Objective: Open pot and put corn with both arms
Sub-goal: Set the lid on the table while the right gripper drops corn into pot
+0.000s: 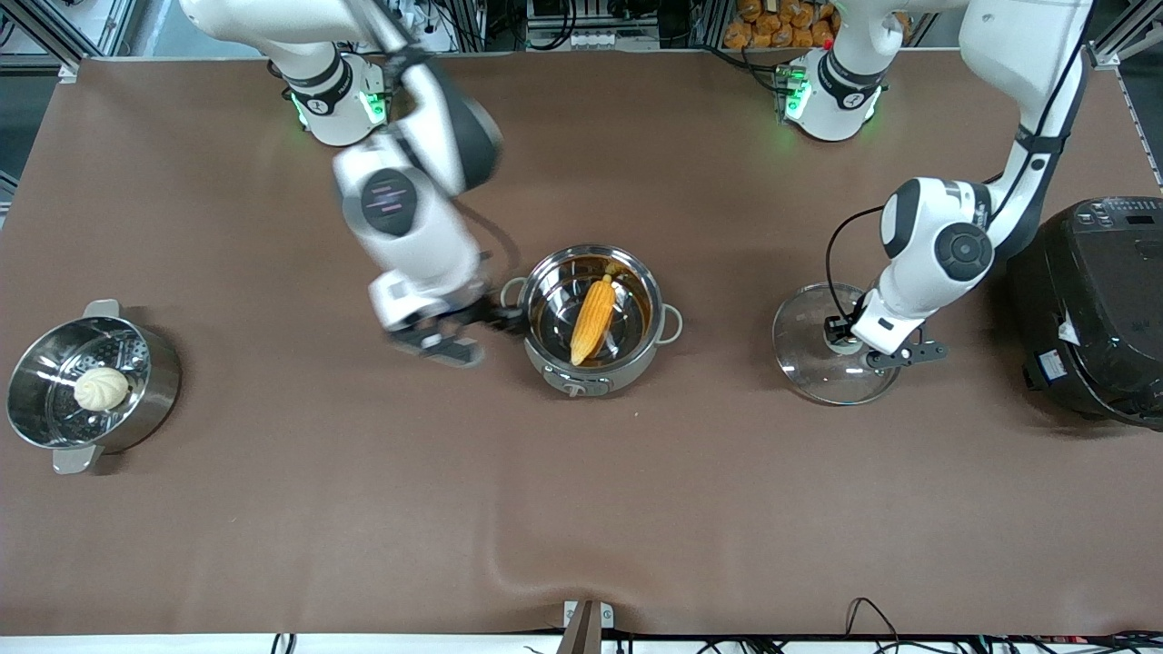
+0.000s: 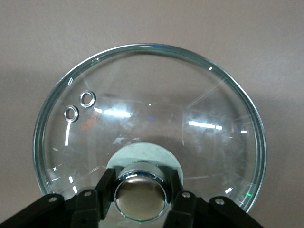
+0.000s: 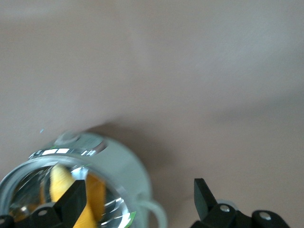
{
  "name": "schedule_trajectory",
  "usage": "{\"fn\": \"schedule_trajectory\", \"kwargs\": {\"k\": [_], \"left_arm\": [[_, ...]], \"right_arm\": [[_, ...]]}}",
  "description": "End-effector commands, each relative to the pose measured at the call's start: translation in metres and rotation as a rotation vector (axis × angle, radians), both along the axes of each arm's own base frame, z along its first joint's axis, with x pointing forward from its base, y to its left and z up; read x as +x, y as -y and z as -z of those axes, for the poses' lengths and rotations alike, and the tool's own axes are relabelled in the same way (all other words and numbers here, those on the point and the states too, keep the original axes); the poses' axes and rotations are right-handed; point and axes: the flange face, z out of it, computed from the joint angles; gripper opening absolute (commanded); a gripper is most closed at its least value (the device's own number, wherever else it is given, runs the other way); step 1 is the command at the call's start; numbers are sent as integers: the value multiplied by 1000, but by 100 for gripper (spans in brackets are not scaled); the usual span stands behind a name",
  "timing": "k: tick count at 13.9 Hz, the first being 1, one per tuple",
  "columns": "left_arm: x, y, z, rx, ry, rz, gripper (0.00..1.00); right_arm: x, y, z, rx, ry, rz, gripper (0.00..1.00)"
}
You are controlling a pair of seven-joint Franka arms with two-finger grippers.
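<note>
In the pot (image 1: 545, 350), the corn (image 1: 592, 318) lies tip nearest the camera.

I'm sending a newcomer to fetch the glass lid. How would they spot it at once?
Start at the big black cooker at the left arm's end of the table. Beside it, toward the pot, the lid is held just above the table, the left gripper at its metallic knob. It alone is clear glass.

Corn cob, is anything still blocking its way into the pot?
Nothing: the corn already lies inside the open pot. The left gripper holds the lid just above the table, beside the pot. The right gripper, open, is beside the pot's rim.
</note>
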Motion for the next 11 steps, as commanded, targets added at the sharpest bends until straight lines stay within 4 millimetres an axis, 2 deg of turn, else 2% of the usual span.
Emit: {"fn": "schedule_trajectory", "kwargs": {"k": [1, 4, 6, 7, 8, 9, 11], "left_arm": [[5, -16, -9, -2, 21, -16, 0], [3, -21, 1, -1, 3, -19, 0], [3, -22, 7, -1, -8, -19, 0], [4, -21, 8, -1, -9, -19, 21], [5, -20, 8, -1, -8, -19, 99], [12, -21, -2, -3, 15, -23, 100], [30, -23, -38, -3, 67, -30, 100]], "right_arm": [[7, 78, -38, -11, -18, -96, 100], [7, 149, -84, -29, -18, -98, 100], [0, 186, -117, -85, 10, -113, 100], [-2, 203, -130, -93, 22, -106, 100], [-5, 222, -140, -96, 26, -134, 100], [-8, 246, -151, -98, 24, -192, 100], [-22, 284, -173, -97, -1, -226, 100]]}}
